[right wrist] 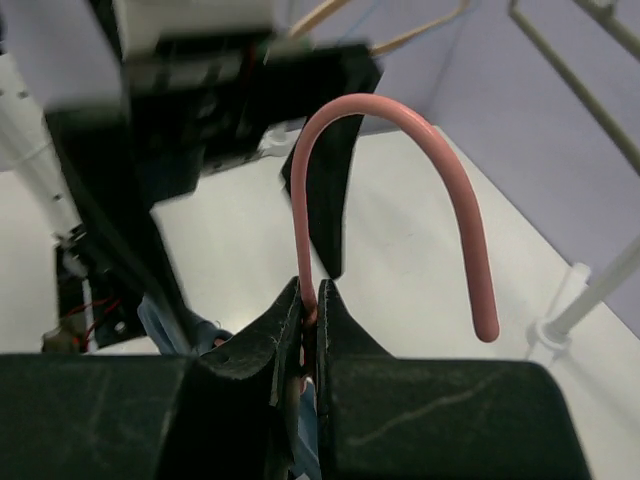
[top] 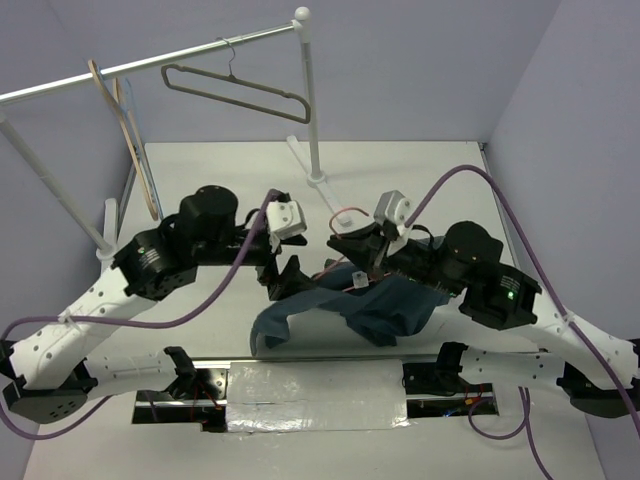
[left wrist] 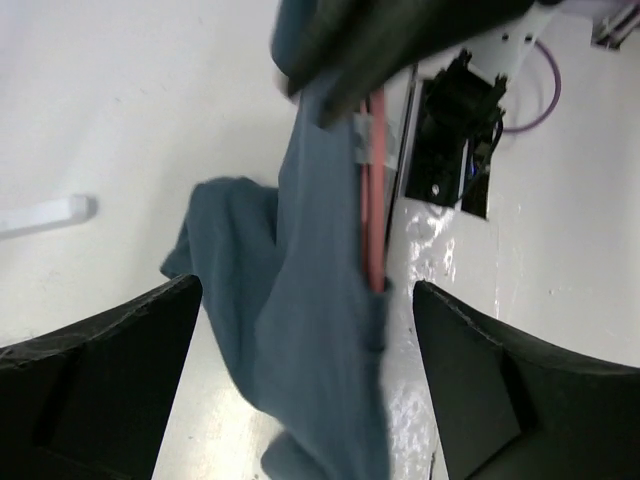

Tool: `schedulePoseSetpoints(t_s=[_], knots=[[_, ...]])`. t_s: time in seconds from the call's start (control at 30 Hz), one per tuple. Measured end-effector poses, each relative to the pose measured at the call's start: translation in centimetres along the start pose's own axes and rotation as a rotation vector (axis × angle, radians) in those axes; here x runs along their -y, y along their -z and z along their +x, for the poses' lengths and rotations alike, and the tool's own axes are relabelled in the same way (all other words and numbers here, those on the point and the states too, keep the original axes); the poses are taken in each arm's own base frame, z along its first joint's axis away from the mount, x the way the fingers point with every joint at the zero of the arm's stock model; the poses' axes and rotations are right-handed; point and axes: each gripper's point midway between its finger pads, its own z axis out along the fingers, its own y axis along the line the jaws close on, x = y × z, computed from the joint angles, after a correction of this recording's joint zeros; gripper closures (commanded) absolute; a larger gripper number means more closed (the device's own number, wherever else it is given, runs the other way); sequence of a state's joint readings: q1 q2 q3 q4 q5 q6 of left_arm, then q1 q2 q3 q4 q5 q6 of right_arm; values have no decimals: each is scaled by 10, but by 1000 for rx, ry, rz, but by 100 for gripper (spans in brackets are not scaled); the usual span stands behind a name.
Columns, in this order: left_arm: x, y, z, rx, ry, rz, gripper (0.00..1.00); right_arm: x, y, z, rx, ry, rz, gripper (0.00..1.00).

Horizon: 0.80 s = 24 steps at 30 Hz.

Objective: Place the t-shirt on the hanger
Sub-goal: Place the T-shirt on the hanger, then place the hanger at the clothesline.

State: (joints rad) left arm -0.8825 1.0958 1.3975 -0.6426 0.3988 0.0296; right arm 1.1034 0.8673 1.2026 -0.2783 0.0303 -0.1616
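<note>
The slate-blue t-shirt (top: 375,305) hangs in a bunch between the two arms, part of it resting on the table. My right gripper (top: 352,255) is shut on the neck of the red-pink wire hanger (right wrist: 400,130), just below its hook, which curves up above the fingers (right wrist: 250,345). My left gripper (top: 283,278) is open, its jaws wide apart on either side of the hanging shirt (left wrist: 310,300). In the left wrist view the hanger wire (left wrist: 375,200) runs down along the shirt's edge, beside a small white label (left wrist: 362,135). The rest of the hanger is hidden in the cloth.
A clothes rail (top: 150,62) crosses the back, carrying a grey-brown hanger (top: 235,90) and pale wooden hangers (top: 125,130). Its white post (top: 310,100) stands just behind the grippers. A foil-taped strip (top: 315,395) lies at the table's front edge.
</note>
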Motion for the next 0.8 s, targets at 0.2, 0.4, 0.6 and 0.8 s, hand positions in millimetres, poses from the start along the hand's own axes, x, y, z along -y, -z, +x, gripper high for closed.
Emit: schedulePoseSetpoints(t_s=[0.2, 0.4, 0.6, 0.8], knots=[[10, 40, -64, 186, -65, -29, 5, -36, 22, 3, 3, 21, -212, 100], [17, 55, -102, 278, -40, -26, 14, -45, 19, 20, -60, 13, -258, 100], [6, 34, -92, 228, 47, -42, 23, -43, 0, 49, -153, 5, -234, 100], [-1, 19, -83, 187, 111, -52, 33, -45, -7, 70, -214, 1, -237, 100]])
